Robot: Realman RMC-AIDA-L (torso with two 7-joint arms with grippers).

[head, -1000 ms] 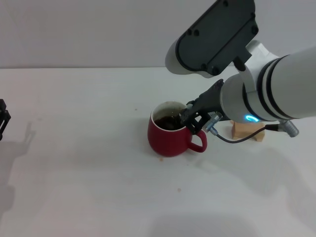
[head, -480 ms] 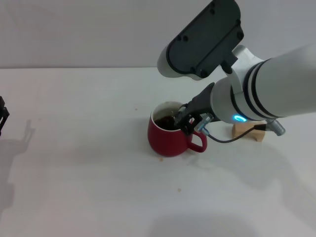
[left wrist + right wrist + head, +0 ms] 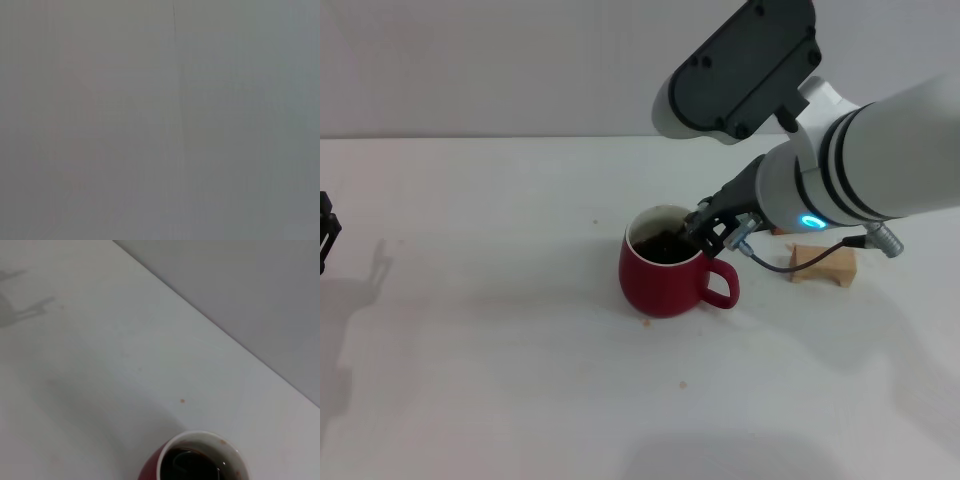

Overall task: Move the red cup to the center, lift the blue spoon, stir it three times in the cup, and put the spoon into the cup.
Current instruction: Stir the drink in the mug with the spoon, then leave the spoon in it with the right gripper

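The red cup [image 3: 665, 278] stands on the white tabletop, handle to the right, with dark liquid inside; it also shows as the red cup [image 3: 200, 460] in the right wrist view. My right gripper [image 3: 707, 231] hangs over the cup's right rim, above the handle, with its dark fingers pinched together. The blue spoon is almost wholly hidden by those fingers; only a faint curved glint [image 3: 186, 456] shows in the liquid. My left gripper [image 3: 325, 238] is parked at the far left edge of the table.
A tan wooden block [image 3: 825, 262] lies on the table right of the cup, under my right forearm. A few small brown specks [image 3: 645, 322] dot the white tabletop near the cup. The left wrist view shows only a plain grey surface.
My right gripper swung left over the cup's mouth, then back right and a little farther away along the rim. The cup stayed put. The left arm has not moved.
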